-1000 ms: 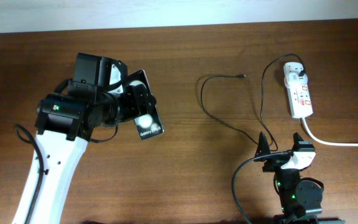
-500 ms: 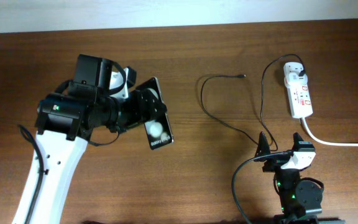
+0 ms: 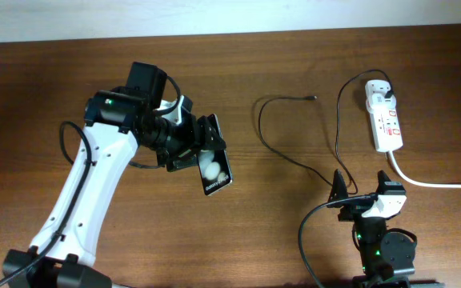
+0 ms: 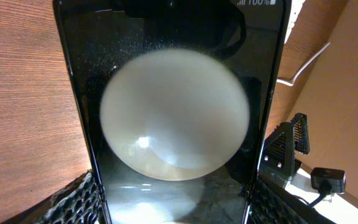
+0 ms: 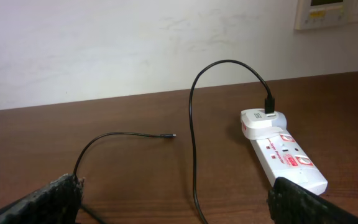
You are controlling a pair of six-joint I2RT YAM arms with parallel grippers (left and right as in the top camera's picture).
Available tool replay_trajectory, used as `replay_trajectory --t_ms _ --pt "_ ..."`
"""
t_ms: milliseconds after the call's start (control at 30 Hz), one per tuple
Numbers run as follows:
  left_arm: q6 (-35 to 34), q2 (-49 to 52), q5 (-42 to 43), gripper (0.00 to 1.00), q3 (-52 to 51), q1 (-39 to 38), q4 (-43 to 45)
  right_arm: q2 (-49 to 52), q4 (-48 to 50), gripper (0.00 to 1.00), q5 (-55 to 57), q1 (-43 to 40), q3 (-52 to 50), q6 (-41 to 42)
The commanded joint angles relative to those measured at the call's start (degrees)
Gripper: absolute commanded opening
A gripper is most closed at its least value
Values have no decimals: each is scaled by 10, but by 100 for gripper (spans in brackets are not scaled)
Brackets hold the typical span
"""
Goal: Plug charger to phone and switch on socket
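Black phone, clamped in your left end effector, had swung rightward above the surface toward the cable tip, though well apart from it. Your right end effector sat spread and empty, so plugging remained undone.

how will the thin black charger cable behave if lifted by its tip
Probably floppy: the charger cable lies in loose curves, so it would likely sag and trail. Its connector tip looks tiny and may twist in a tool. Its far end is plugged into the white adapter, likely limiting slack.
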Motion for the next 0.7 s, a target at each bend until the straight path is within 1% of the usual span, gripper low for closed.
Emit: replay_trajectory --t_ms 0,233,667 --pt "8 -1 7 54 4 -1 1 -4 -3 99 7 -2 -3 -1" --pt "8 -1 -15 55 4 -1 1 -4 -3 99 7 -2 -3 -1" --pt "8 -1 -15 56 4 -1 1 -4 -3 98 7 -2 -3 -1"
